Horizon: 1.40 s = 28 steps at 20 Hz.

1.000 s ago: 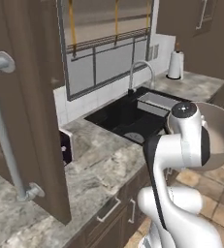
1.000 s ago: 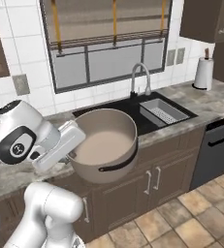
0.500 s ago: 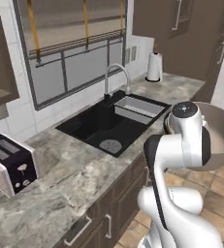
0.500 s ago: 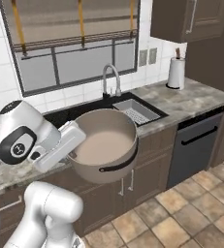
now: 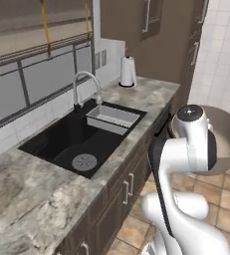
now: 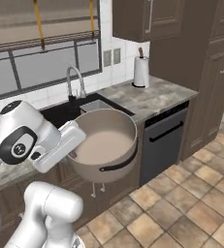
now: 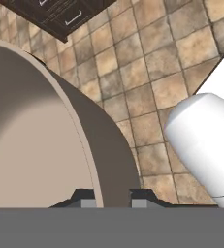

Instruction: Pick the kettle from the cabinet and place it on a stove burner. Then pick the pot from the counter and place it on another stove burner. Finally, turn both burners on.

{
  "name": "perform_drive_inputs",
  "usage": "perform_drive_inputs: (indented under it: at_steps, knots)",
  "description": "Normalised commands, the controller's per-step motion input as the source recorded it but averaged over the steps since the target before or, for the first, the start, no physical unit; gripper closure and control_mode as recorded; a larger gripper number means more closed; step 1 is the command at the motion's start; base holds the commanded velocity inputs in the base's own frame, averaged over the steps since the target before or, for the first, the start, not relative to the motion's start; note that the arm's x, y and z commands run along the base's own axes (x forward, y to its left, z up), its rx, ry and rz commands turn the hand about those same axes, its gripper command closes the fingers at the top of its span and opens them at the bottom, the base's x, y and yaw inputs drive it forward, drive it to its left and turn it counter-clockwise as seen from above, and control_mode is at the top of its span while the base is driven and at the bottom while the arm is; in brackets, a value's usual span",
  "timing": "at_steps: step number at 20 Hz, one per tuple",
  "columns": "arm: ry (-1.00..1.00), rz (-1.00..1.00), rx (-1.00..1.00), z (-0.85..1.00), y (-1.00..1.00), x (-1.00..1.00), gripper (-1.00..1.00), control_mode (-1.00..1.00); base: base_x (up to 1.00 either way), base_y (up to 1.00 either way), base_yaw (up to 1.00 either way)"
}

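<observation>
Beige-tan pot [image 6: 106, 145] hangs off your gripper [image 7: 112, 197], lifted clear of the counter [image 5: 151, 97] and out over the tiled floor [image 6: 181, 203]

You see the two dark fingertips [image 7: 84, 197] pinched on the pot's wall at the rim, one inside the bowl and one outside, so the hold is on the pot itself; in the right base view the pot sits roughly level, mouth up, in front of the dark lower doors and just beside the steel dishwasher front [image 6: 164, 140]. Behind it you have the black sink [image 5: 76, 142] with its curved tap [image 5: 86, 84] and a grey rack [image 5: 111, 118] in the basin, and a paper-towel roll [image 5: 128, 71] standing further along the marble slab. From the left base view your white arm covers much of the pot, with its rim showing past the wrist
</observation>
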Motion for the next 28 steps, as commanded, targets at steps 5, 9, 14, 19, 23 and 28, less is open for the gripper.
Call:
perform_drive_inputs:
  at_steps: [5, 9, 14, 19, 23, 28]
  knots:
    - [0.00, 0.00, 0.00, 0.00, 0.00, 0.00, 1.00, 1.00, 0.18, -0.21, -0.49]
    - [0.00, 0.00, 0.00, 0.00, 0.00, 0.00, 1.00, 1.00, 0.19, -0.14, -0.57]
    - [0.00, 0.00, 0.00, 0.00, 0.00, 0.00, 1.00, 1.00, 0.19, -0.06, -0.62]
    - [0.00, 0.00, 0.00, 0.00, 0.00, 0.00, 1.00, 1.00, 0.17, 0.00, -0.66]
    - [0.00, 0.00, 0.00, 0.00, 0.00, 0.00, 1.00, 1.00, 0.17, 0.00, -0.67]
    - [0.00, 0.00, 0.00, 0.00, 0.00, 0.00, 1.00, 1.00, 0.14, 0.00, -0.68]
